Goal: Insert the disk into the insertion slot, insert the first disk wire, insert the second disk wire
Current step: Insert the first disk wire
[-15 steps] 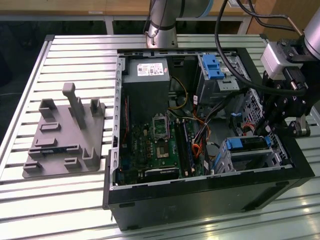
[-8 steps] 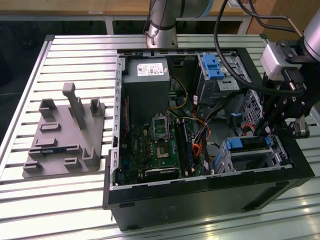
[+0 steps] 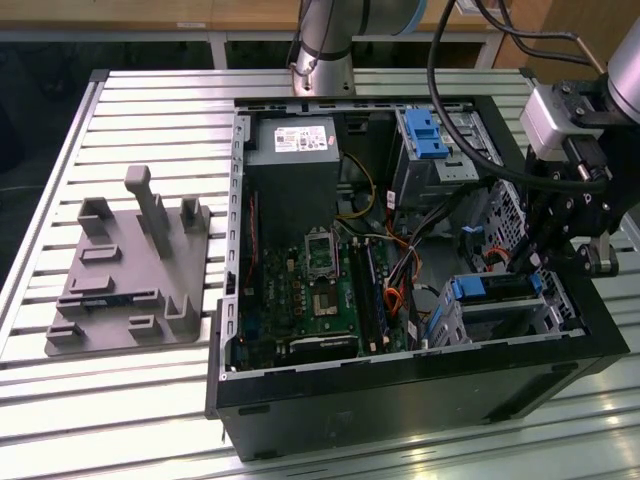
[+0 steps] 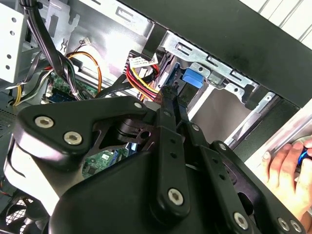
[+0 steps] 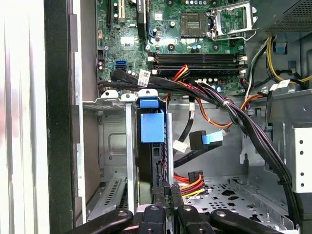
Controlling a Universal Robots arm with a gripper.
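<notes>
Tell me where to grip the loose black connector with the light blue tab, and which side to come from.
Probably best to take the connector by its black body, pinching its two broad faces, not the thin blue tab. Come in through the open side of the case: the connector hangs free in the gap between the disk and the thick wire bundle.

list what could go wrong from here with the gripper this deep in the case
1. The gripper sits right beside the red and yellow wires; a sideways move could snag or tug them.
2. The black cable bundle drapes across the bay next to the disk and might catch on the arm.
3. A person's hand is at the case edge, close to the gripper; a sudden move might hit it.
</notes>
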